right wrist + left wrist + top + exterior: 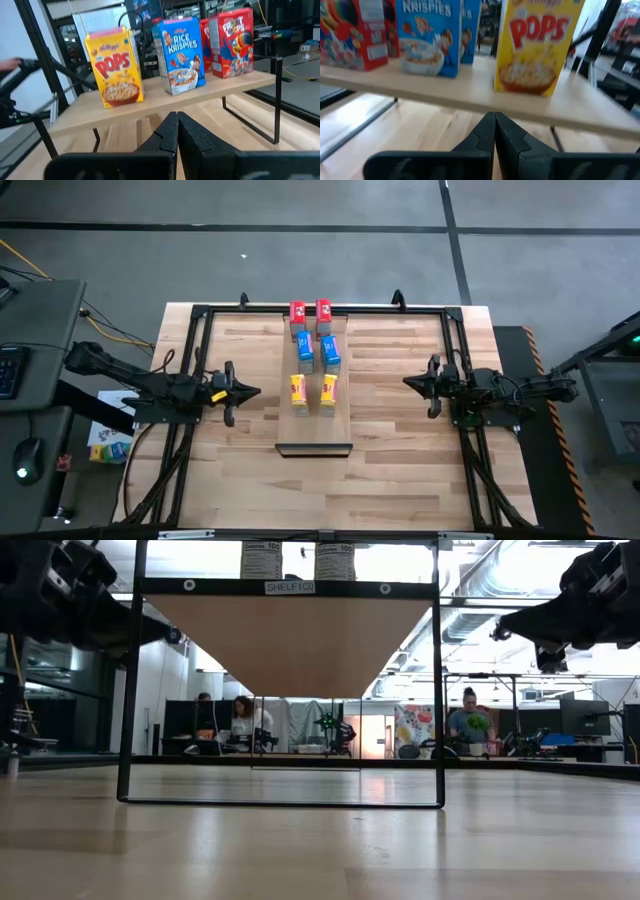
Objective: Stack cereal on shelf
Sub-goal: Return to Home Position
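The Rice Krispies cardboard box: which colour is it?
The small cardboard box is blue, clearest in right wrist view.

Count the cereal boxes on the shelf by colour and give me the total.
Red cereal boxes: 2
Blue cereal boxes: 2
Yellow cereal boxes: 2
Total: 6, all standing on the shelf in two rows of three.
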`<move>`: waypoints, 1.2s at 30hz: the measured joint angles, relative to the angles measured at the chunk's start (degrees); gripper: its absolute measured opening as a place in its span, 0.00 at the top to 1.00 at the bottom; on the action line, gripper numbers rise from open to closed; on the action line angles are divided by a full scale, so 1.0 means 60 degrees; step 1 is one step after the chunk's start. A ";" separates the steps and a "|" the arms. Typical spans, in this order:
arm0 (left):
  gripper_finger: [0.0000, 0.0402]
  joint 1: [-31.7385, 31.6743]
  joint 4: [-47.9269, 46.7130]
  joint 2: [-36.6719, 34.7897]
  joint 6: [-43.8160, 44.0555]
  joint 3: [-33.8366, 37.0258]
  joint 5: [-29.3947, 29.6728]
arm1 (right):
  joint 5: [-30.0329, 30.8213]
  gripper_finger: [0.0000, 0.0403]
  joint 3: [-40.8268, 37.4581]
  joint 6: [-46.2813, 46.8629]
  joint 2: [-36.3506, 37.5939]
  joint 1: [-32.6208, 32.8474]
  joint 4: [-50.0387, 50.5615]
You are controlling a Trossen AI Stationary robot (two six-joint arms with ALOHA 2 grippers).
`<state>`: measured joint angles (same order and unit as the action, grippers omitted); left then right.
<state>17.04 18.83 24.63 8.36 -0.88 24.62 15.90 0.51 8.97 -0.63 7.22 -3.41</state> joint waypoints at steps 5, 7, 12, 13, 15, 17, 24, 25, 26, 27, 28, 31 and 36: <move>1.00 -0.0007 -0.0027 -0.0767 0.0000 0.0000 0.0004 | 0.0004 1.00 0.0000 0.0000 0.0095 0.0000 -0.0038; 1.00 -0.0007 -0.0072 -0.1080 0.0000 0.0000 0.0003 | 0.0004 1.00 0.0000 0.0000 0.0095 0.0000 -0.0009; 1.00 -0.0007 -0.0212 -0.1729 0.0000 0.0025 0.0000 | 0.0004 1.00 -0.0004 0.0000 0.0095 0.0000 -0.0009; 1.00 -0.0007 -0.0187 -0.1832 0.0000 0.0025 0.0001 | 0.0004 1.00 -0.0004 0.0000 0.0095 0.0000 -0.0009; 1.00 -0.0007 -0.0177 -0.2011 0.0002 0.0025 0.0000 | 0.0004 1.00 -0.0004 0.0000 0.0095 0.0000 -0.0009; 1.00 -0.0007 -0.0206 -0.2236 0.0000 0.0029 0.0000 | 0.0004 1.00 -0.0004 0.0000 0.0095 0.0000 -0.0009; 0.99 -0.0007 -0.0239 -0.3020 0.0000 0.0033 0.0000 | 0.0004 1.00 -0.0004 0.0000 0.0099 0.0000 -0.0008; 0.99 -0.0007 -0.0259 -0.3118 0.0002 0.0033 0.0000 | 0.0002 1.00 -0.0004 0.0000 0.0099 0.0000 -0.0009; 0.99 -0.0007 -0.0250 -0.3199 0.0000 0.0033 -0.0004 | 0.0001 1.00 -0.0004 0.0000 0.0099 0.0000 -0.0009; 0.99 -0.0007 -0.0241 -0.3263 0.0000 0.0033 0.0000 | 0.0001 1.00 -0.0004 0.0000 0.0099 0.0000 -0.0009; 0.99 -0.0007 -0.0254 -0.3317 0.0000 0.0033 0.0000 | 0.0000 1.00 -0.0004 0.0000 0.0099 0.0000 -0.0006; 0.99 -0.0006 -0.0283 -0.3539 0.0000 0.0033 -0.0012 | 0.0000 1.00 -0.0004 0.0000 0.0099 0.0000 -0.0007; 0.99 -0.0007 -0.0554 -0.4058 0.0000 0.0019 0.0015 | 0.0000 1.00 -0.0007 0.0000 0.0036 -0.0015 -0.0003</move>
<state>16.99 15.50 0.28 8.36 -0.77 24.71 15.90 0.47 8.97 -0.41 7.14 -3.43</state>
